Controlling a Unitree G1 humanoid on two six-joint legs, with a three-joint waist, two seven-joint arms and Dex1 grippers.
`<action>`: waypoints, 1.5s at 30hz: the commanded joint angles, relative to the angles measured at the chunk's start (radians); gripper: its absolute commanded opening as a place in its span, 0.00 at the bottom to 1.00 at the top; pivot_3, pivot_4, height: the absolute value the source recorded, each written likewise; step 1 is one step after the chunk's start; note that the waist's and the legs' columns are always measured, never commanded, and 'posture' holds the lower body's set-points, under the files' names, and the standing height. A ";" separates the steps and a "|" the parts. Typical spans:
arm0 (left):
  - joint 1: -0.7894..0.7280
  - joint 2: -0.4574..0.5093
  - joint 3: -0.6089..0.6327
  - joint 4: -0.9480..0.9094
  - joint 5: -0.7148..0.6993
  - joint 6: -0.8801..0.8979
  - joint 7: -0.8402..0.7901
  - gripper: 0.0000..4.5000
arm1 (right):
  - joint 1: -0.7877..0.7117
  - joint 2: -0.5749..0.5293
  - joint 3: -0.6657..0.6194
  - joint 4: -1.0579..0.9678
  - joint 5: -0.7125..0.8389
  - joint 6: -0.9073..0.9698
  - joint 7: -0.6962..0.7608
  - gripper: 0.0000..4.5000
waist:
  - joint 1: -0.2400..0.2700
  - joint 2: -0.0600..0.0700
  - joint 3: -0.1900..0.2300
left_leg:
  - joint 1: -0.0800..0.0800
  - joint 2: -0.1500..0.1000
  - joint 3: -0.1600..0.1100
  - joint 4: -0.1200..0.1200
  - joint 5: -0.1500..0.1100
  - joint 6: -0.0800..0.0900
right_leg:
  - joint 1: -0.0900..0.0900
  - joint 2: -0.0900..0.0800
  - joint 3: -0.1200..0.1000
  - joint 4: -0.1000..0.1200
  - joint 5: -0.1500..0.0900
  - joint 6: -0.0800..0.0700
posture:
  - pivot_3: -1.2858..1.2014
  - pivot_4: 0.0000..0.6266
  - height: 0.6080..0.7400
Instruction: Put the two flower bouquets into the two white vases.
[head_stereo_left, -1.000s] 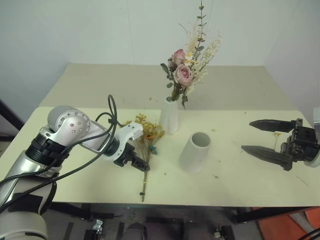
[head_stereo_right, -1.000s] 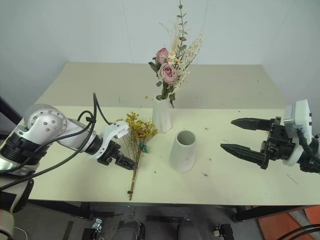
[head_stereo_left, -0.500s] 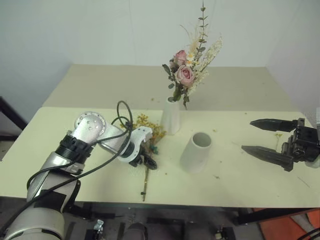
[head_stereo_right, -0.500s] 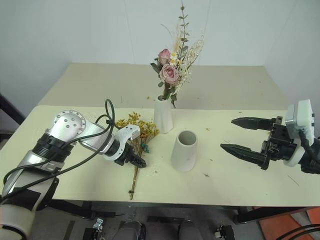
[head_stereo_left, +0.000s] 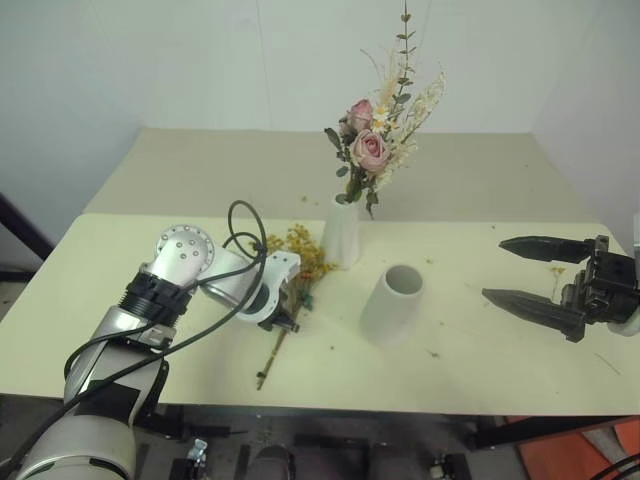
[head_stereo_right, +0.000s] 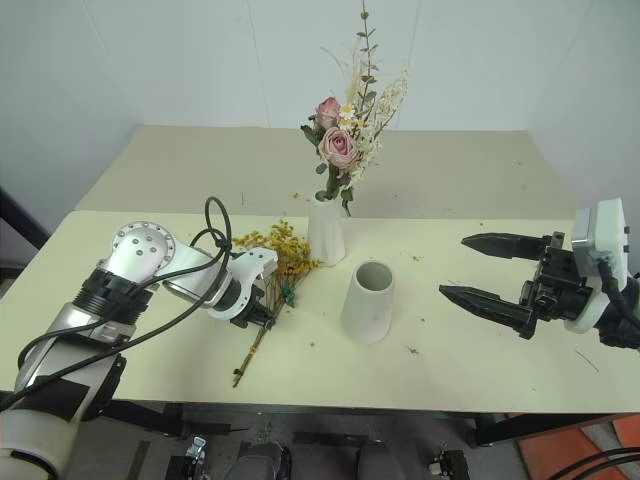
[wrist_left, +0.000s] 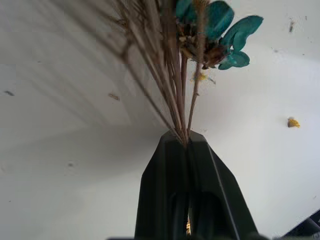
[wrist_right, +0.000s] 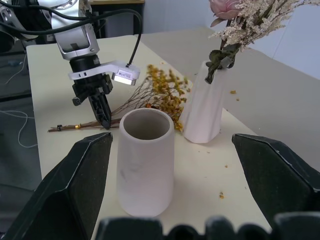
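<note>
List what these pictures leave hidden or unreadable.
- Left gripper: in the eye views its own wrist housing covers the pinch on the yellow bouquet.
- Yellow bouquet's blooms: left wrist view cuts them off at the edge.
- Rose bouquet: stem ends hidden inside the tall vase.
- Short vase: bottom inside hidden by its wall, right wrist view.

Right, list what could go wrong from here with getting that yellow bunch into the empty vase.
1. The left tool is shut on the thin stems of the yellow bouquet well below the blooms, so the top-heavy bunch may swing or slip when lifted.
2. The empty wide vase stands close to the slim vase that holds the rose bouquet; a swinging bunch could knock either.
3. Loose yellow bits already lie on the table; more may shed.
</note>
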 joint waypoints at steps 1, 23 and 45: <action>0.002 0.010 0.069 0.021 0.019 -0.035 0.086 0.01 | -0.014 0.000 -0.024 -0.013 0.012 -0.021 -0.002 1.00 | 0.000 0.000 0.000 | 0.000 0.000 0.000 0.000 0.000 0.000 | 0.000 0.000 0.000 0.000 0.000 0.000 | 0.52 0.24 1.00; -0.009 0.169 0.403 -0.202 0.469 -0.296 -0.213 0.01 | -0.035 -0.011 0.010 0.074 -0.024 -0.024 0.044 1.00 | -0.003 0.000 0.000 | -0.002 0.000 0.001 0.000 0.000 -0.001 | -0.002 0.000 0.000 -0.001 0.000 0.000 | 0.52 0.24 1.00; -0.054 0.154 0.506 -0.286 0.600 -0.530 -1.284 0.01 | 0.039 -0.002 -0.040 0.032 -0.020 -0.020 0.014 1.00 | -0.004 0.000 0.000 | -0.002 0.000 0.001 -0.001 0.000 0.000 | -0.001 0.000 0.000 -0.001 0.000 0.000 | 0.52 0.24 1.00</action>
